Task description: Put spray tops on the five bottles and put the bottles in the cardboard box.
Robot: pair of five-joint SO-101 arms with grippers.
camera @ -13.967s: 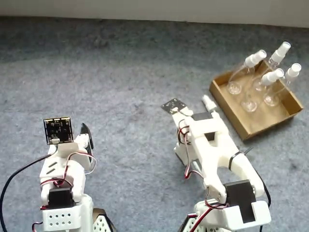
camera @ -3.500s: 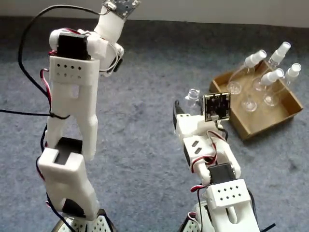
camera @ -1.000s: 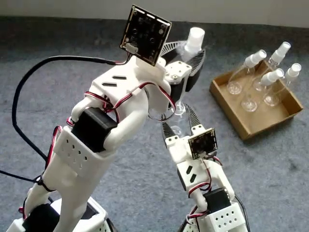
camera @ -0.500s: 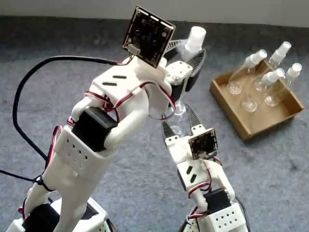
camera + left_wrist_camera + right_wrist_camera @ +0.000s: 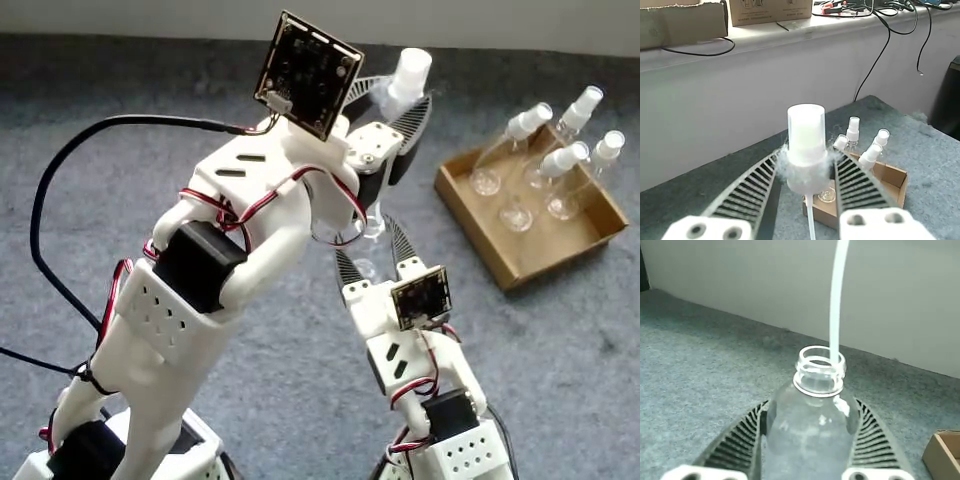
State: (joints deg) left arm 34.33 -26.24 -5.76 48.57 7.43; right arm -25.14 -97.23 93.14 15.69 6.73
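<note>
My left gripper [image 5: 392, 103] is shut on a white spray top [image 5: 806, 145], held high over the table's middle; the spray top [image 5: 408, 76] also shows in the high view. Its thin dip tube [image 5: 836, 295] hangs down to the open neck of a clear bottle [image 5: 812, 420]. My right gripper [image 5: 376, 252] is shut on that bottle, holding it upright just under the left gripper. The cardboard box [image 5: 478, 236] lies at the right and holds several capped bottles [image 5: 530, 160].
The grey carpeted table [image 5: 150, 130] spreads out to the left and behind. A pale wall [image 5: 740, 275] rises at the table's far edge. A black cable [image 5: 60, 190] loops off the left arm. Boxes and cables sit on a ledge [image 5: 740, 30] beyond.
The left gripper with the spray top has shifted slightly up and right over the last second. The right arm and its bottle have stayed put.
</note>
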